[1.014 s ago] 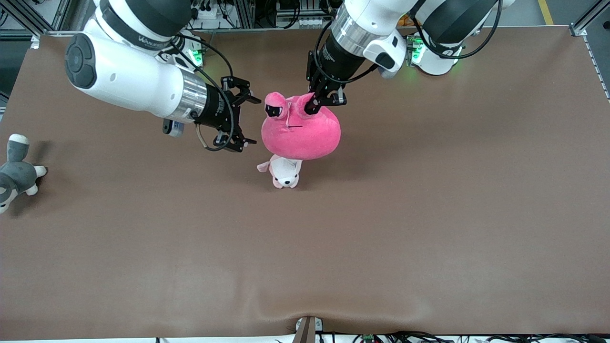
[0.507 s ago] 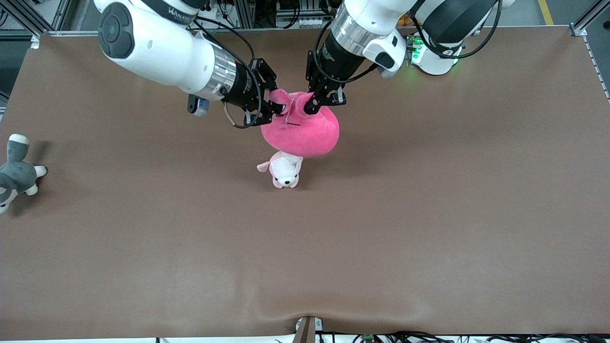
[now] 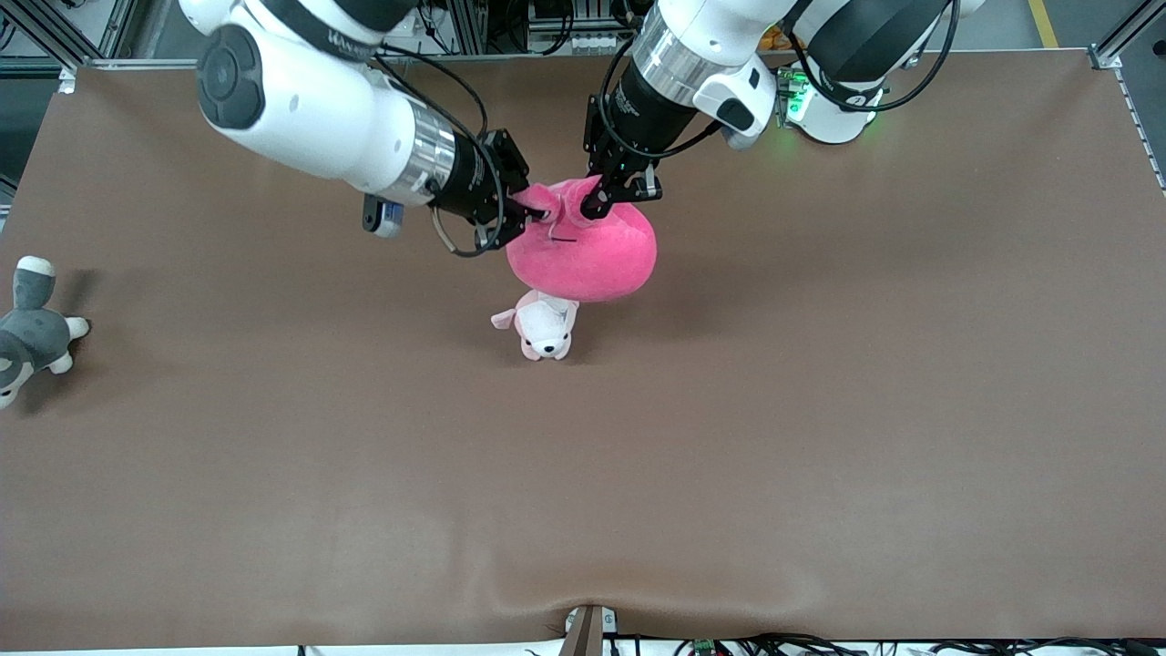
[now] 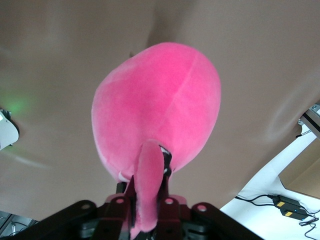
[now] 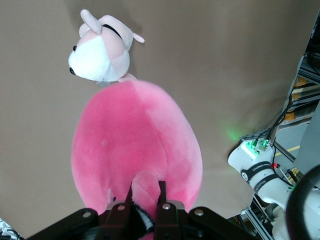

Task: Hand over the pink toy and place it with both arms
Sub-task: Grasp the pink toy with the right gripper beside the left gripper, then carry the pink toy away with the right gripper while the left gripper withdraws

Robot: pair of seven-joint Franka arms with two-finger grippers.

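Observation:
The pink toy [image 3: 588,255] is a round hot-pink plush held up in the air over the table's middle, near the robots' bases. My left gripper [image 3: 594,197] is shut on one of its stalk bumps [image 4: 150,185]. My right gripper [image 3: 537,211] is shut on the other stalk bump [image 5: 147,192]. The toy's round body fills both wrist views [image 4: 160,105] [image 5: 135,145]. Its eyes are hidden by the grippers.
A small pale pink-and-white puppy plush [image 3: 544,328] lies on the brown table [image 3: 820,410] just under the pink toy; it also shows in the right wrist view [image 5: 102,50]. A grey-and-white plush [image 3: 32,333] lies at the right arm's end of the table.
My right gripper has moved from open beside the toy in to its stalk bump and shut on it. The left gripper has kept its hold; the toy shifted slightly.

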